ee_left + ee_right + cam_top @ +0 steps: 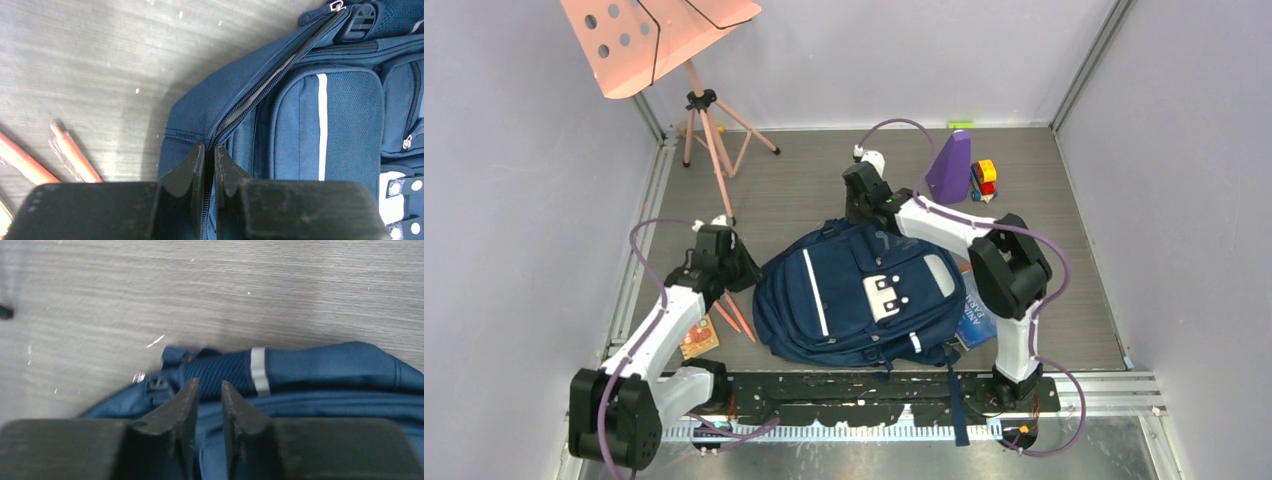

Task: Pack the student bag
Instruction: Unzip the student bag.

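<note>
Now left arm reaches low, left end effector point(210, 150) clenched on the zip edge of the student bag point(784, 300). Right arm stretches across; right end effector point(210, 386), slightly parted, hovers at the bag's top handle.

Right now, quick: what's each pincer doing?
Left pincer: closed on the main zipper edge of the backpack.
Right pincer: slightly open over the backpack's top handle, gripping nothing that shows.
</note>
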{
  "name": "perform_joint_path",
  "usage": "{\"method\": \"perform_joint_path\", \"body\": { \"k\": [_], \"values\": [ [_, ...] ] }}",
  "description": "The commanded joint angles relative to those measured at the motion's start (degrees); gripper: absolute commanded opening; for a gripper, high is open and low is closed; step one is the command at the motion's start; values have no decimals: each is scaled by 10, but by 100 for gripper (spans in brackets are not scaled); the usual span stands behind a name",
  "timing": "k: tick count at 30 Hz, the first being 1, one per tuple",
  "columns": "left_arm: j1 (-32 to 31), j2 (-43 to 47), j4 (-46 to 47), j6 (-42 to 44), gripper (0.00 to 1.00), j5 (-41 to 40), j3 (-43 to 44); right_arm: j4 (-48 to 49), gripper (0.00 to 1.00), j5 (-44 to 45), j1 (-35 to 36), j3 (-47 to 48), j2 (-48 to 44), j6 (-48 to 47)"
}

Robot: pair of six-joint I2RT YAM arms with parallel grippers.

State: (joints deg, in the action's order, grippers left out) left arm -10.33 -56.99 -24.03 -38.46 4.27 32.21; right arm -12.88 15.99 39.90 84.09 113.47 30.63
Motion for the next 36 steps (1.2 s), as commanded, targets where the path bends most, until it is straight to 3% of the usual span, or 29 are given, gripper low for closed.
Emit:
{"method": "perform_joint_path", "body": {
  "k": [1,2,4,5,7,10,15,18,21,27,36],
  "values": [
    [25,-44,13,53,14,29,92,31,39,-44,8,-44,-115,-59],
    [30,-51,-1,70,25,35,107,31,43,-54,10,-53,-128,-63],
    [43,-55,-39,94,57,38,135,30,57,-64,26,-78,-177,-73],
    [49,-54,-54,101,66,36,147,29,60,-66,31,-92,-189,-77],
    [63,-43,-66,103,79,46,159,27,65,-68,53,-109,-220,-79],
    [75,-27,-110,120,90,59,195,28,68,-54,112,-123,-254,-77],
    [79,-11,-203,187,95,13,258,65,69,-13,215,-149,-262,-54],
    [79,41,-178,191,96,-78,238,86,70,22,279,-145,-240,-54],
    [79,98,-141,194,99,-116,206,91,69,31,317,-133,-198,-45],
    [80,104,-163,201,100,-138,204,68,62,42,341,-96,-121,-39],
    [80,96,-163,190,100,-119,205,48,60,16,346,-47,-58,-62]
  ]
}}
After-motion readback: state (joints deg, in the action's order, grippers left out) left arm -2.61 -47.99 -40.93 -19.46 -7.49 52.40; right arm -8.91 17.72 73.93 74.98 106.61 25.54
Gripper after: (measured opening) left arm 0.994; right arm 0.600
